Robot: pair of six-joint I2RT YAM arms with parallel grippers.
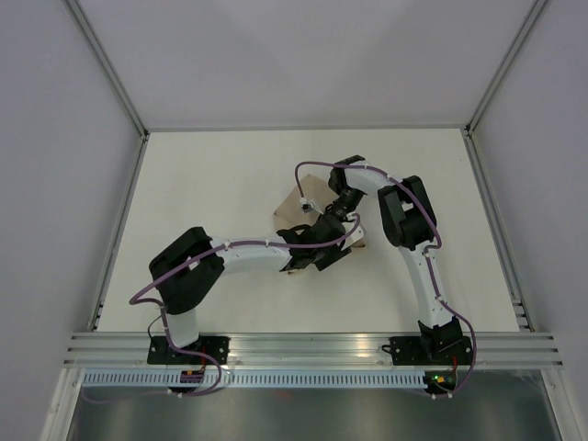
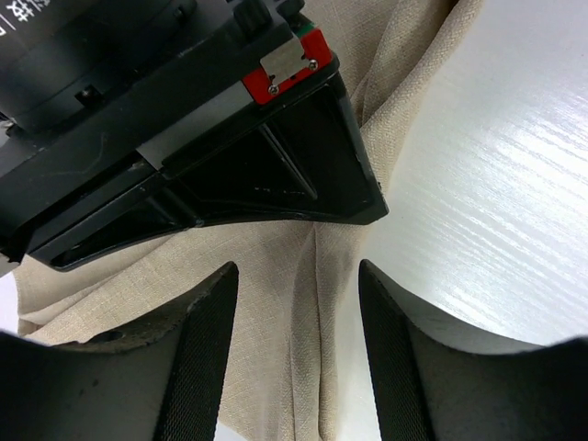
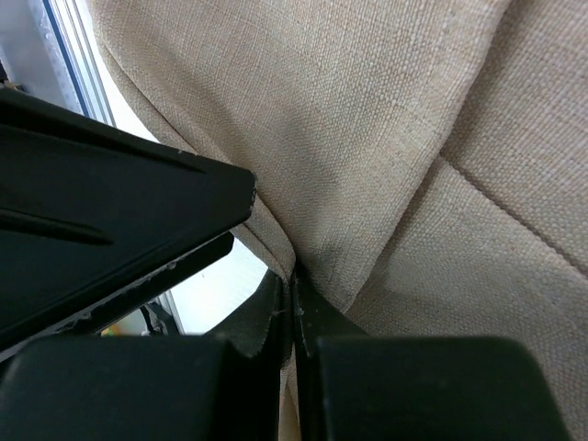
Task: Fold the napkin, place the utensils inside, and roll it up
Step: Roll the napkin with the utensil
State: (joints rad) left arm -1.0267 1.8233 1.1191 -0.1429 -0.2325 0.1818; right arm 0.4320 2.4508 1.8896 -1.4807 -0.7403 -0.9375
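Observation:
The tan napkin (image 1: 292, 208) lies mid-table, mostly covered by both arms. My right gripper (image 3: 292, 277) is shut on a raised edge of the napkin (image 3: 413, 138), with the cloth pinched between its black fingers. My left gripper (image 2: 296, 276) is open, and a folded ridge of the napkin (image 2: 312, 312) runs up between its fingers without touching either pad. In the top view, the left gripper (image 1: 323, 246) and right gripper (image 1: 342, 213) meet closely over the cloth. The utensils are hidden or out of view.
The right gripper's black body (image 2: 184, 156) hangs just above the left fingers. The left gripper's black housing (image 3: 92, 230) fills the left of the right wrist view. White tabletop (image 1: 211, 193) surrounds the napkin, with walls and metal rails (image 1: 119, 239) at the sides.

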